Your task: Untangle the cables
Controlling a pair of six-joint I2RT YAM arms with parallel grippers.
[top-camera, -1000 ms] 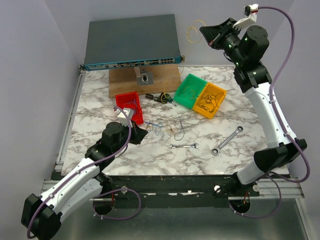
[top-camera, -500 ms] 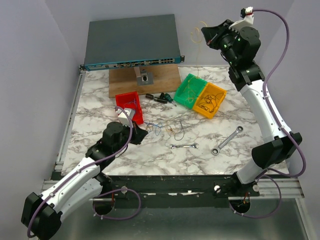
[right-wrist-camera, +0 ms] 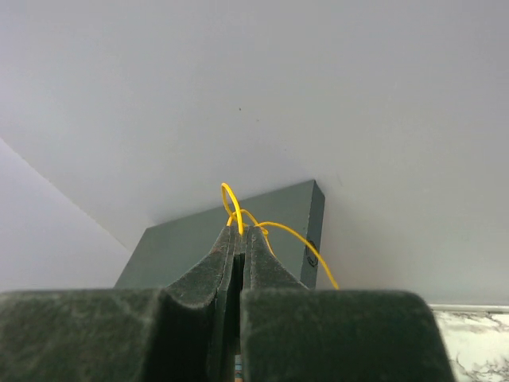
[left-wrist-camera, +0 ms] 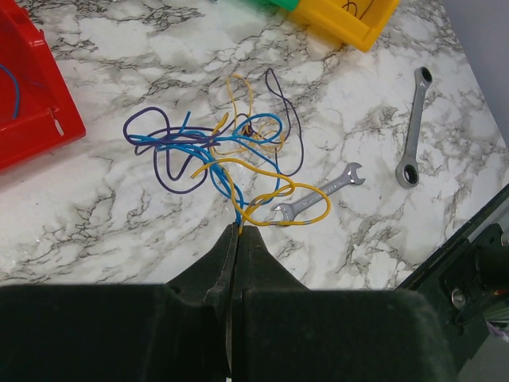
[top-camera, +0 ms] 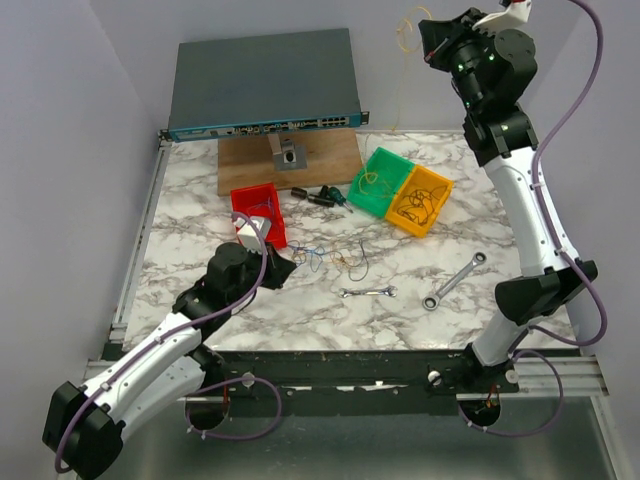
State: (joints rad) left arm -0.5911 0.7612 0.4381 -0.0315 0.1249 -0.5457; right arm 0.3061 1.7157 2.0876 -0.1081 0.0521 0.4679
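Note:
A small tangle of thin blue, yellow-orange and dark purple cables (left-wrist-camera: 231,155) lies on the marble table (top-camera: 200,210), seen small in the top view (top-camera: 335,258). My left gripper (left-wrist-camera: 238,229) is shut on strands at the near edge of the tangle; it also shows in the top view (top-camera: 290,262). My right gripper (top-camera: 425,38) is raised high at the back right, shut on a yellow cable (right-wrist-camera: 232,205) that hangs down (top-camera: 398,90) toward the green bin (top-camera: 381,182).
A yellow bin (top-camera: 420,200) of wires sits beside the green bin. A red bin (top-camera: 258,212) is left of the tangle. Two silver wrenches (top-camera: 368,292) (top-camera: 454,280) lie near the front. A network switch (top-camera: 265,82) on a wooden board (top-camera: 290,160) stands at the back.
My right gripper has risen higher and moved right with the yellow cable, which now trails down longer. The left arm and the tangle have not moved.

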